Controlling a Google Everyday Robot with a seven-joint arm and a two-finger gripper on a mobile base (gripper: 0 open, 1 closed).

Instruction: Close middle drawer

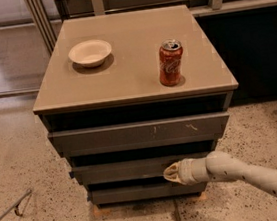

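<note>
The middle drawer is the wide, plain dark-grey front below the scratched top drawer front. It stands out a little further than the front above it. My gripper reaches in from the lower right. Its cream tip is at the lower edge of the middle drawer's front, right of centre, and looks to be touching it. The fingers are together and hold nothing. The narrower bottom front sits just below the gripper.
A white bowl and a red soda can stand on the tan cabinet top. Speckled floor lies around the cabinet. A thin metal rod lies at the lower left. A dark counter base stands at the right.
</note>
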